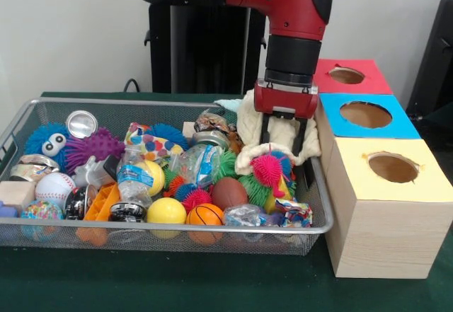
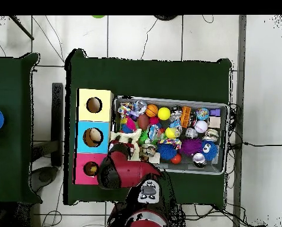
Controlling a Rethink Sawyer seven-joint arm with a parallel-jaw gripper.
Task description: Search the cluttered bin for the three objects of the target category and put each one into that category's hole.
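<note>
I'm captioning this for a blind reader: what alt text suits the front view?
A red and black robot arm's open gripper reaches for a cream plush toy at the right end of a wire mesh bin full of balls and toys, beside red, blue and yellow wooden boxes with holes.

My dark green cloth-covered surface [image 2: 149, 71] stands on a white tiled floor [image 2: 143, 35] crossed by thin black cables [image 2: 249, 145]; behind me, a plain off-white wall [image 1: 71, 29].
</note>
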